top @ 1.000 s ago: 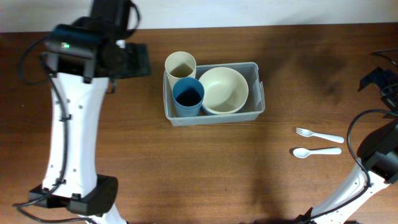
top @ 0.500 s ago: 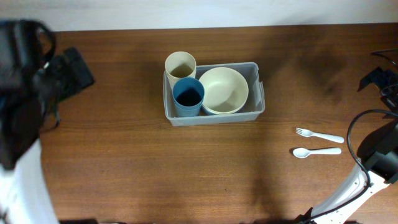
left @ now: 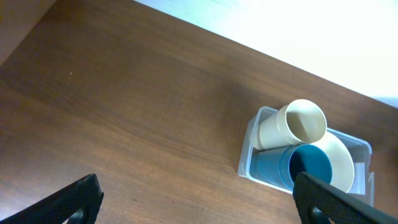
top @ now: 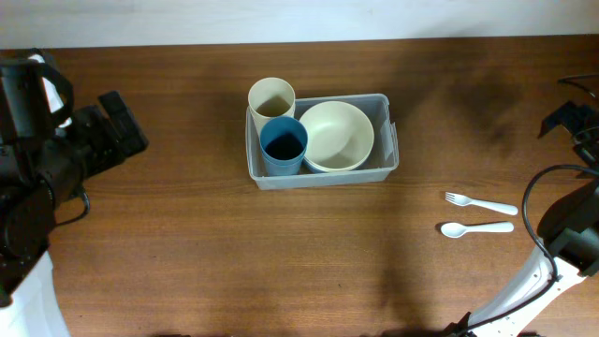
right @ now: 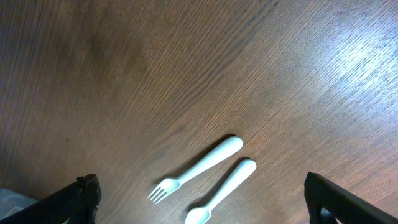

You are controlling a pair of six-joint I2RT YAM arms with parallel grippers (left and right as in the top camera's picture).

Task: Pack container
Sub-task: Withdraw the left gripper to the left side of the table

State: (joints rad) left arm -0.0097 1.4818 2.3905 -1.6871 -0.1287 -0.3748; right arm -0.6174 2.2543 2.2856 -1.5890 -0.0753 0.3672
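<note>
The clear container [top: 387, 133] stands at the table's back middle. Inside it are a cream bowl [top: 337, 136], a blue cup [top: 283, 145] and a cream cup [top: 271, 97] that leans on its back left corner. A white fork [top: 480, 203] and a white spoon [top: 475, 227] lie side by side on the table to the right. My left gripper [top: 123, 122] hangs open and empty well to the left of the container [left: 368, 149]. Far right, my right gripper [top: 569, 116] is open and empty, high above the fork [right: 196, 169] and spoon [right: 224, 191].
The white left arm [top: 28, 243] fills the front left corner. Cables and the right arm's white link [top: 547, 271] run along the right edge. A pale wall borders the table's back edge.
My left arm has swung left, away from the container's back left corner, to the table's left edge. The right arm, the container and the cutlery have not moved.
</note>
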